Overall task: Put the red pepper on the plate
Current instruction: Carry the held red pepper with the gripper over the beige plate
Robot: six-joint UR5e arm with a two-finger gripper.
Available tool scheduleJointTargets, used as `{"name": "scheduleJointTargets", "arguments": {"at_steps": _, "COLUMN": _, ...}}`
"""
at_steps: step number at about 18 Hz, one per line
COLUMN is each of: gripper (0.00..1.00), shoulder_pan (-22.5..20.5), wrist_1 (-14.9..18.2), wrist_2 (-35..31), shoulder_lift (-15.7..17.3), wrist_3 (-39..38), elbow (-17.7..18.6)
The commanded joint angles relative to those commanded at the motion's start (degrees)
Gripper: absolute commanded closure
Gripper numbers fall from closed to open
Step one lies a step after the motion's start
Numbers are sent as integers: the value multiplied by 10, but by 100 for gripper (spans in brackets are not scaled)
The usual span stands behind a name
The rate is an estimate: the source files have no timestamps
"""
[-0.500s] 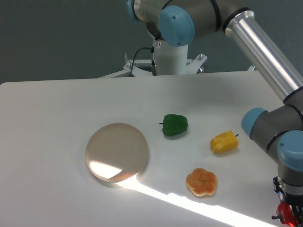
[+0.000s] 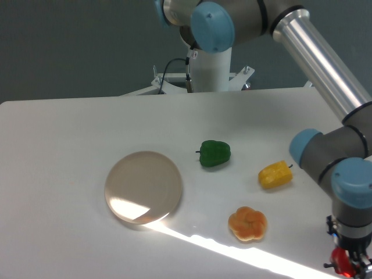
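The red pepper [image 2: 340, 261] shows as a small glossy red patch at the bottom right edge of the view, between my gripper's fingers. My gripper [image 2: 347, 266] points down there and looks shut on the pepper; its fingertips are cut off by the frame edge. The plate [image 2: 143, 186] is a round pale beige-pink disc lying flat on the white table at centre left, far to the left of the gripper, with nothing on it.
A green pepper [image 2: 214, 153] lies right of the plate. A yellow pepper [image 2: 275, 175] lies further right. An orange lobed bread roll sits in front of them, left of the gripper. The arm's base [image 2: 208, 70] stands at the table's back edge.
The wrist and gripper have shifted slightly left with the red pepper; the elbow joint has moved left too. The other objects have not moved.
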State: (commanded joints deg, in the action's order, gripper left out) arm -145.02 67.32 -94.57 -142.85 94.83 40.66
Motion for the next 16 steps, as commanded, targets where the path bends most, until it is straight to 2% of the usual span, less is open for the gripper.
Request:
{"name": "scheduleJointTargets", "arguments": {"at_steps": 3, "gripper": 45, "shoulder_pan": 31, "wrist_1": 15, "wrist_2": 5, "shoulder_lift": 107, "wrist_3": -23, "elbow": 119}}
{"name": "scheduleJointTargets", "arguments": {"at_steps": 6, "gripper": 45, "shoulder_pan": 82, "wrist_1": 54, "wrist_2": 4, "shoulder_lift": 171, "wrist_3": -101, "elbow": 175}}
{"name": "scheduleJointTargets", "arguments": {"at_steps": 9, "gripper": 45, "shoulder_pan": 131, "wrist_1": 70, "wrist_2": 4, "shoulder_lift": 204, "wrist_3": -209, "elbow": 216}}
{"name": "scheduleJointTargets", "arguments": {"at_steps": 12, "gripper": 45, "shoulder_pan": 176, "wrist_1": 71, "wrist_2": 2, "shoulder_lift": 224, "wrist_3": -299, "elbow": 267}}
{"name": "scheduleJointTargets", "arguments": {"at_steps": 14, "gripper": 45, "shoulder_pan": 204, "wrist_1": 74, "wrist_2": 5, "shoulder_lift": 237, "wrist_3": -394, "elbow": 297}}
{"name": "scheduleJointTargets", "arguments": {"at_steps": 16, "gripper": 45, "shoulder_pan": 228, "wrist_1": 68, "wrist_2": 9, "shoulder_lift": 241, "wrist_3": -425, "elbow": 339}}
